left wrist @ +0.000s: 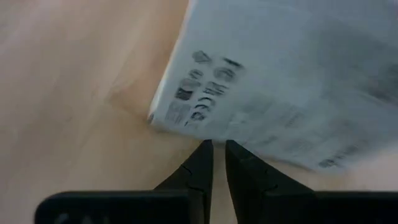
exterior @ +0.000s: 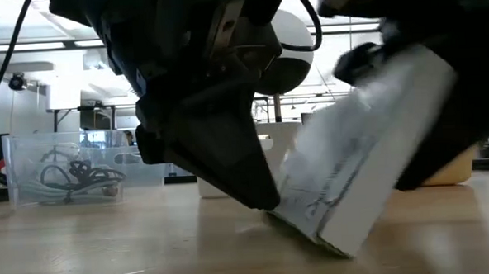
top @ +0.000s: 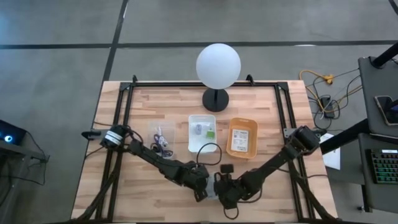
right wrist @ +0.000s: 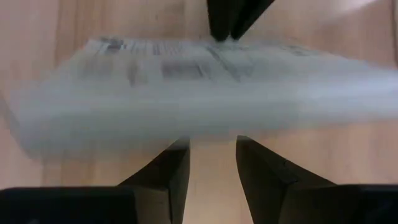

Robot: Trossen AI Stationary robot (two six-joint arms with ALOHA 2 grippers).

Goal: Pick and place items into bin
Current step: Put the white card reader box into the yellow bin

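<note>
A flat white printed packet (exterior: 357, 161) stands tilted near the table's near edge, its lower edge (exterior: 311, 231) on the wood. My left gripper (left wrist: 219, 149), shut, sits at the packet's low side and shows in the low view as the left gripper (exterior: 264, 198). On the raised side is my right gripper (right wrist: 212, 146), open, its fingertips at the packet (right wrist: 186, 106). In the high view both grippers (top: 214, 188) meet over the packet and hide it. Cables lie in a clear bin (top: 163, 135). My left gripper pushes with its shut fingertips (left wrist: 205, 152) against the packet's edge (left wrist: 205, 134) close to the table, slanting down from the table's left. My right gripper's open fingers (right wrist: 171, 155) meet the packet's raised side (right wrist: 205, 127) from the table's right. The wrist views show the fingertips of both grippers.
Farther back stand a white bin (top: 201, 132) with small things in it and an orange bin (top: 242, 138) holding a packet. A black camera sits on the right arm. A lamp with a white globe (top: 217, 65) stands at the far edge.
</note>
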